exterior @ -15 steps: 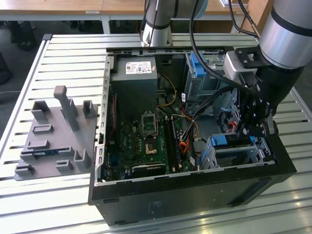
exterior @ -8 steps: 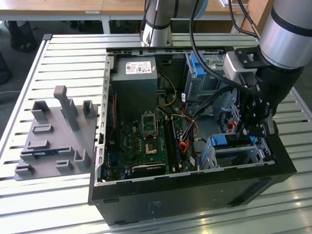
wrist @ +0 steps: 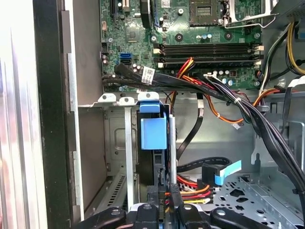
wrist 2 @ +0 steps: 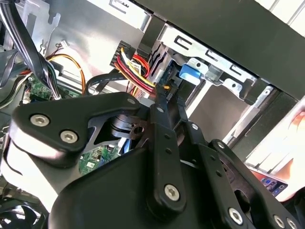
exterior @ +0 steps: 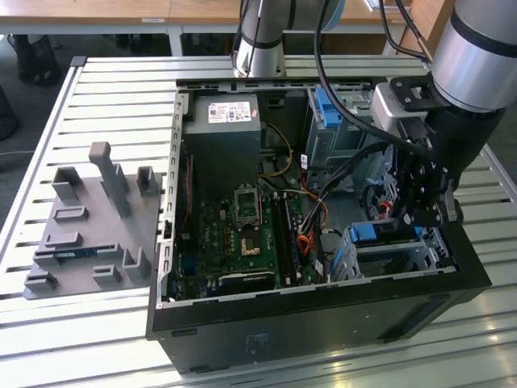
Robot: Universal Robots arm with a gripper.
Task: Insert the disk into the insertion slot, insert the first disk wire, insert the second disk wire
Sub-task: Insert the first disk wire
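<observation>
— What crowds the cage?
— Black cables cross just above the insertion slot; a blue-tipped cable lies beside it.
— And the disk?
— It stands edge-on inside the slot, its blue carrier showing. The gripper pinches a red-yellow wire plug near it.

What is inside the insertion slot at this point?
The disk, its blue carrier end showing, sits inside the insertion slot, seen edge-on. Its labelled face is hidden by the cage walls.

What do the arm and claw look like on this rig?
Arm: silver-grey round tube, black joint, black cables draped beside it. Claw: matt black, flat linkage bars pinned with silver bolts. A light grey block sits above it.
</observation>
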